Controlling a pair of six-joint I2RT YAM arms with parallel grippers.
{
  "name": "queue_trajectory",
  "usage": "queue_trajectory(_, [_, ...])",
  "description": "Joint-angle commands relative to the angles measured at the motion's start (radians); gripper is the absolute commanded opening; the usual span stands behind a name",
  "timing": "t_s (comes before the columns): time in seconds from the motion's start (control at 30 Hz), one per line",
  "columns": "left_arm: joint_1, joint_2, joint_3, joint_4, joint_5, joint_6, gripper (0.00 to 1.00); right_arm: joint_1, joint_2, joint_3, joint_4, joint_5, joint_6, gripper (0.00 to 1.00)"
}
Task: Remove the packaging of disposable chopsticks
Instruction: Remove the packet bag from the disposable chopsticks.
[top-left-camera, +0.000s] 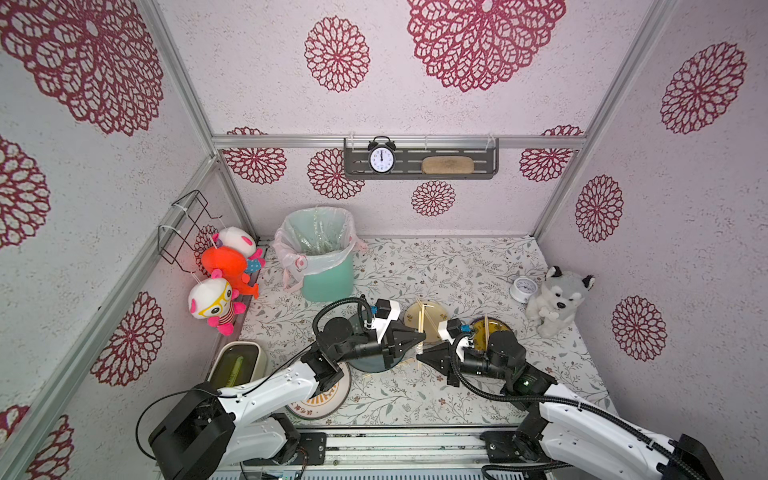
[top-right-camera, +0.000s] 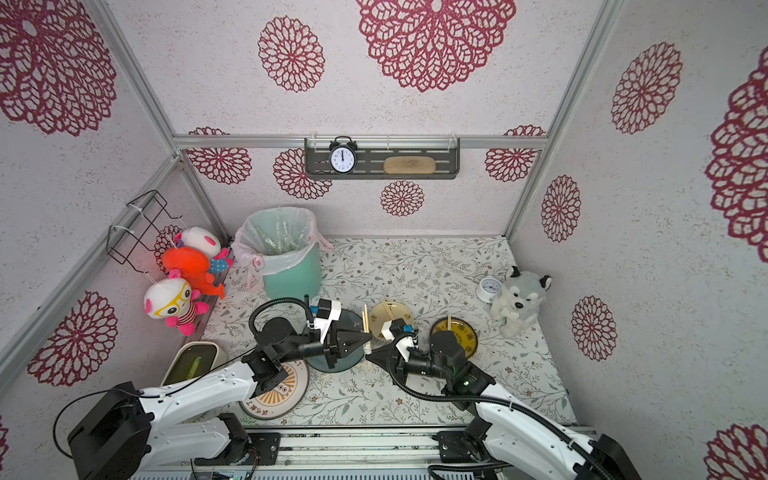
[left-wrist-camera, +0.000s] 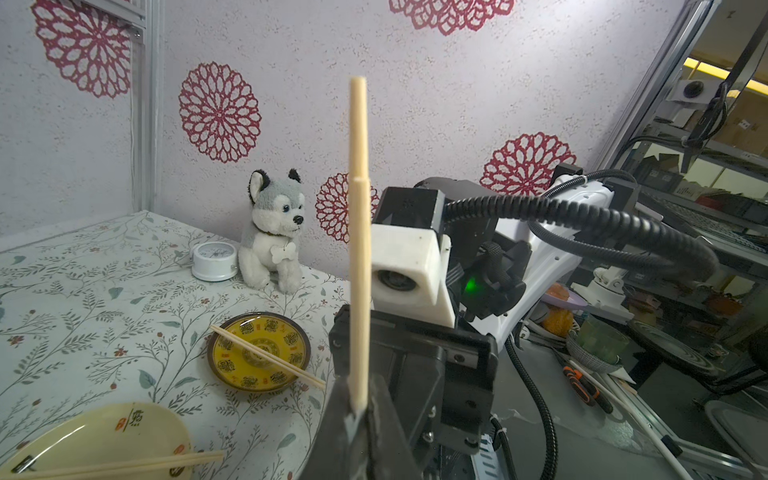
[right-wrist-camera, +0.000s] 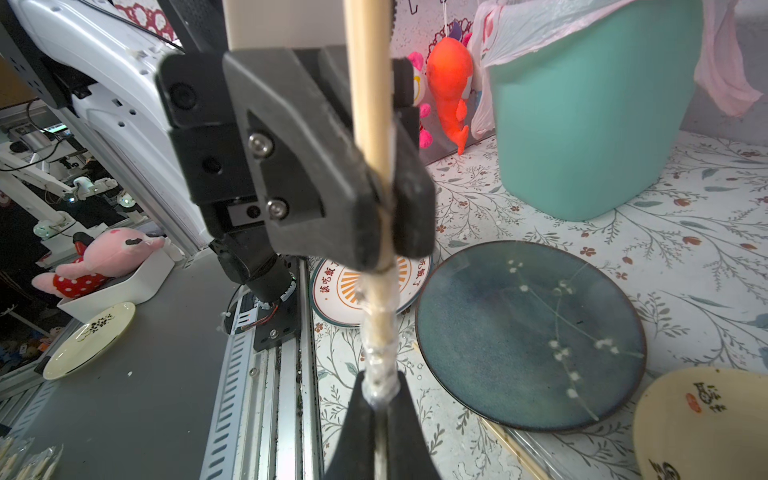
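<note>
Locate the bin (top-left-camera: 328, 278) at the rear left. Forward of it, you see the blue plate (right-wrist-camera: 528, 332). At the plate's right edge, the left gripper (right-wrist-camera: 386, 245) is clamped on the chopsticks (left-wrist-camera: 359, 249), which stand near upright above the table (top-left-camera: 457, 266). Above that grip the sticks are bare. The sleeve (right-wrist-camera: 379, 332) is bunched around their lower end. The right gripper (right-wrist-camera: 380, 399) is pinched tight on that sleeve, just below the left gripper. Farther right, a bare pair (left-wrist-camera: 124, 465) lies across the bowl (left-wrist-camera: 83, 432); a second pair (left-wrist-camera: 270, 357) lies across the yellow dish (left-wrist-camera: 249, 376).
</note>
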Motion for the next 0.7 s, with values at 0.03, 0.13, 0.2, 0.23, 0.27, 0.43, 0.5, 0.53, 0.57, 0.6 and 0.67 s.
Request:
queue_trajectory(0.03, [-0.028, 0.056, -0.088, -0.094, 0.016, -0.017, 0.12, -0.004, -0.061, 0.059, 0.225, 0.032, -0.010, 0.00])
queue_trajectory(0.13, [-0.041, 0.089, -0.131, -0.044, 0.007, -0.034, 0.14, -0.006, -0.071, 0.068, 0.214, 0.047, -0.014, 0.00])
queue_trajectory(0.2, [-0.047, 0.107, -0.144, -0.010, 0.018, -0.048, 0.13, -0.006, -0.066, 0.075, 0.210, 0.042, -0.015, 0.00])
queue_trajectory(0.23, [-0.050, 0.109, -0.152, 0.008, 0.018, -0.053, 0.11, -0.005, -0.060, 0.075, 0.211, 0.040, -0.014, 0.00])
queue_trajectory(0.27, [-0.050, 0.106, -0.156, 0.018, 0.014, -0.055, 0.09, -0.005, -0.054, 0.070, 0.219, 0.036, -0.012, 0.00])
queue_trajectory(0.43, [-0.050, 0.065, -0.145, -0.011, -0.019, -0.030, 0.00, -0.004, -0.034, 0.028, 0.251, 0.026, 0.010, 0.00])
queue_trajectory(0.5, [-0.049, 0.047, -0.139, 0.005, -0.028, -0.026, 0.00, -0.004, -0.028, 0.016, 0.240, 0.026, 0.015, 0.00])
queue_trajectory(0.53, [-0.049, 0.041, -0.133, 0.011, -0.030, -0.022, 0.00, -0.004, -0.027, 0.012, 0.235, 0.027, 0.018, 0.00])
queue_trajectory(0.57, [-0.049, 0.030, -0.126, 0.010, -0.030, -0.012, 0.00, -0.004, -0.026, -0.002, 0.239, 0.025, 0.027, 0.00])
queue_trajectory(0.6, [-0.049, 0.022, -0.112, 0.007, -0.031, -0.004, 0.00, -0.004, -0.026, -0.014, 0.246, 0.024, 0.034, 0.00])
queue_trajectory(0.67, [-0.047, 0.015, -0.084, -0.004, -0.016, 0.001, 0.00, -0.004, -0.023, -0.043, 0.266, 0.032, 0.044, 0.00])
